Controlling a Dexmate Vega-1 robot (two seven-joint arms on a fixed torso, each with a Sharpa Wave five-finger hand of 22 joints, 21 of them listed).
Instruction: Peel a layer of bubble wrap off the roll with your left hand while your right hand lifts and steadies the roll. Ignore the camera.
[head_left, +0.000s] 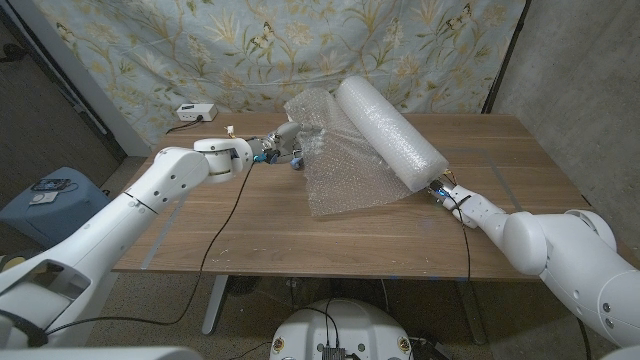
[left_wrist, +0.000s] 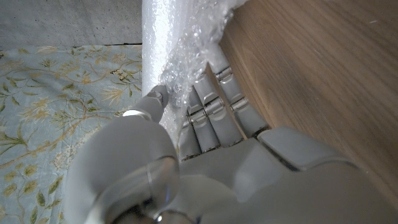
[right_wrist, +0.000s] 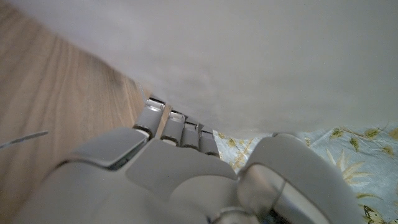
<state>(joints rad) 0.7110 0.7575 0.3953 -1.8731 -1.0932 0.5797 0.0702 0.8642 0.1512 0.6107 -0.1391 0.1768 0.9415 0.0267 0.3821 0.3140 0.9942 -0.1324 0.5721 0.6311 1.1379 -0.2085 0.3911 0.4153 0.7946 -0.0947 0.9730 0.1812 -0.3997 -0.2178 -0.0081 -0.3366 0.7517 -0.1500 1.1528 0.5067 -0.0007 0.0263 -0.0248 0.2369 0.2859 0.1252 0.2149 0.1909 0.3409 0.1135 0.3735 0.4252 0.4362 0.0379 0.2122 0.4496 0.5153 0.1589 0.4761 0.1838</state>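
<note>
A thick white roll of bubble wrap (head_left: 388, 121) lies slanted across the wooden table (head_left: 250, 230), its near end raised. A loose clear sheet (head_left: 340, 165) hangs from it and spreads onto the table toward the left. My left hand (head_left: 280, 147) pinches the sheet's far left edge between thumb and fingers (left_wrist: 208, 99), with the bubble wrap (left_wrist: 186, 56) bunched at the fingertips. My right hand (head_left: 447, 194) sits under the roll's near right end, and its fingers (right_wrist: 177, 127) reach beneath the roll (right_wrist: 249, 56) and hold it up.
A small white box (head_left: 196, 112) with a cable sits at the table's back left edge. Black cables (head_left: 225, 225) trail over the table's left part. A floral curtain (head_left: 300, 50) hangs behind. A blue bin (head_left: 50, 200) stands on the floor to the left.
</note>
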